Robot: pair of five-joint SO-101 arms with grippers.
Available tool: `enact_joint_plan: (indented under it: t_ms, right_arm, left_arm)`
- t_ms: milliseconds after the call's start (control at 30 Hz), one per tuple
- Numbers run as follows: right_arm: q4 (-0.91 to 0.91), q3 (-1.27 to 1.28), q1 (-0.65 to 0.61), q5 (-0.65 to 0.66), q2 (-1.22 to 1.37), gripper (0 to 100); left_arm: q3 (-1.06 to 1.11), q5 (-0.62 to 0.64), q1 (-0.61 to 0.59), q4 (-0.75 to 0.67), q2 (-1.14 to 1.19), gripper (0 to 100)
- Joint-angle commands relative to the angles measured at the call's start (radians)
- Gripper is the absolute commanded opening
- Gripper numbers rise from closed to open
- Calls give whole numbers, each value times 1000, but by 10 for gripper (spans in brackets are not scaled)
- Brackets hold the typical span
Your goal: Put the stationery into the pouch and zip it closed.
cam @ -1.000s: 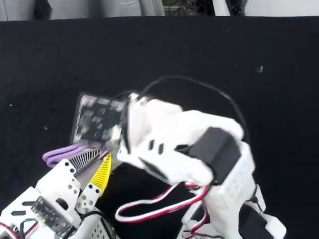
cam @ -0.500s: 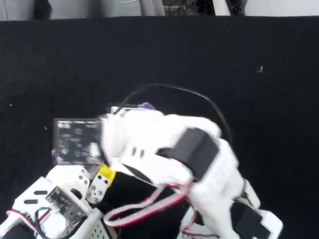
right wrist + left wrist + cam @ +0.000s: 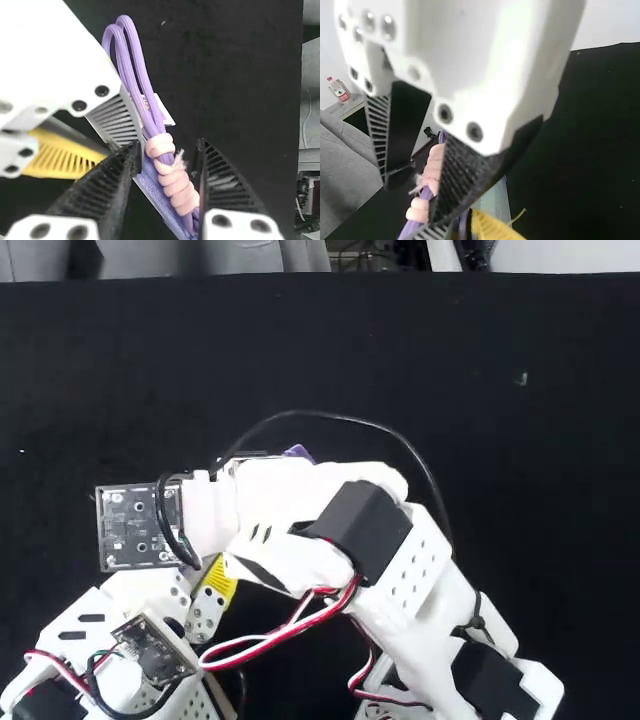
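Right hand point(image 3: 167, 144) narrowly open, black tips straddling the pink knotted cord point(image 3: 170, 172) of the purple fabric pouch point(image 3: 150, 189), held up above the black tabletop point(image 3: 500, 440) beneath both arms; left hand point(image 3: 462, 229) alongside, gripping the pouch.

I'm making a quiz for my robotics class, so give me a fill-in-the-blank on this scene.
The right gripper straddles a knotted cord coloured ___.
The cord loop beyond the knot is ___.
The left gripper grips the pouch between a white finger and a ___ one.
The table is covered in ___.
Missing words: pink; purple; yellow; black.
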Motion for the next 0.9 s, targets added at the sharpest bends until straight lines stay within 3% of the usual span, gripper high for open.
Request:
enact_joint_plan:
  t_ms: [0, 200, 567, 867]
  right_arm:
    - [31, 33, 64, 64, 1, 188]
    - [31, 36, 130, 101, 1, 177]
    - [31, 48, 192, 190, -4, 11]
    - [31, -151, 293, 63, -7, 11]
  left_arm:
    - [-125, -11, 8, -41, -15, 28]
    - [-185, -9, 8, -8, -14, 28]
    - [-197, -8, 8, -9, -14, 28]
    - [-188, -5, 8, 12, -15, 28]
